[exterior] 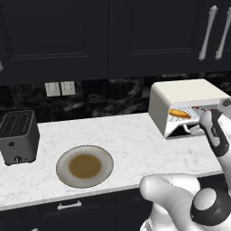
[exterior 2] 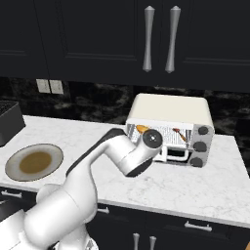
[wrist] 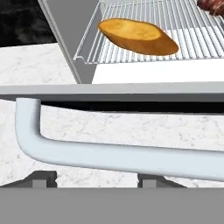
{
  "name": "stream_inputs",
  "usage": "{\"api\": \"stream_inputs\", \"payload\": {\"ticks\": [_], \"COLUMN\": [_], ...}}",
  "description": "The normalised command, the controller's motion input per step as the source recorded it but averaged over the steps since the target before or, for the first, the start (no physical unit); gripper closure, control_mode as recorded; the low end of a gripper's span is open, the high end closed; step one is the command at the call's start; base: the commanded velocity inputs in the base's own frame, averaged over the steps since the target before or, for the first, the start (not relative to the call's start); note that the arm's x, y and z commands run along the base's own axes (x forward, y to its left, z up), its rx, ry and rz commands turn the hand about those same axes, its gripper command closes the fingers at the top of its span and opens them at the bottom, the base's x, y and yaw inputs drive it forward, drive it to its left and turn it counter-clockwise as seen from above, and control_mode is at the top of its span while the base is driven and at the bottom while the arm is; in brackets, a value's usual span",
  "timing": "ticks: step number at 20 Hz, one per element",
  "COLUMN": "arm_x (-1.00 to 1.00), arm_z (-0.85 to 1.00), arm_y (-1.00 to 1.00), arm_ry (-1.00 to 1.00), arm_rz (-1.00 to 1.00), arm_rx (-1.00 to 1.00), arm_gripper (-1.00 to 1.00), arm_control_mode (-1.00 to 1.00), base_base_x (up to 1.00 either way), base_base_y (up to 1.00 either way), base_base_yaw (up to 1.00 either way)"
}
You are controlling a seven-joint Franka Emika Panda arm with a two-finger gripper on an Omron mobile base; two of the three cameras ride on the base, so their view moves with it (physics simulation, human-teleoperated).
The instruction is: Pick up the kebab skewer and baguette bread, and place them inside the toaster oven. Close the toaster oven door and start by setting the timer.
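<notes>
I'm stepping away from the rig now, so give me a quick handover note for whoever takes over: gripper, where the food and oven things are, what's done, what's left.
Gripper: fingertips apart, holding nothing, just below the door's bar handle.
Baguette bread: lying on the wire rack inside the toaster oven.
Kebab skewer: also on the rack, to the right of the bread.
Toaster oven door: open, tilted partway up.
Plate: on the counter, no food on it.
Done: both foods loaded.
Left: close the door, then set the timer with a knob.
</notes>
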Motion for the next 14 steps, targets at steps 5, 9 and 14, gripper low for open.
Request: {"api": "stream_inputs", "payload": {"ticks": [5, 9, 14], "arm_x": [0.73, 0.83, 0.70], "arm_z": [0.03, 0.24, 0.25], "arm_y": [0.49, 0.12, 0.09], "arm_ry": [-0.02, 0.00, 0.00], "arm_rz": [0.00, 0.00, 0.00], "arm_rx": [-0.11, -0.02, 0.00], "arm_gripper": [-1.00, -1.00, -1.00], "arm_control_mode": [-1.00, -1.00, -1.00], "base_base_x": [0.00, 0.00, 0.00], "base_base_y": [0.00, 0.00, 0.00], "base_base_yaw": [0.00, 0.00, 0.00]}}
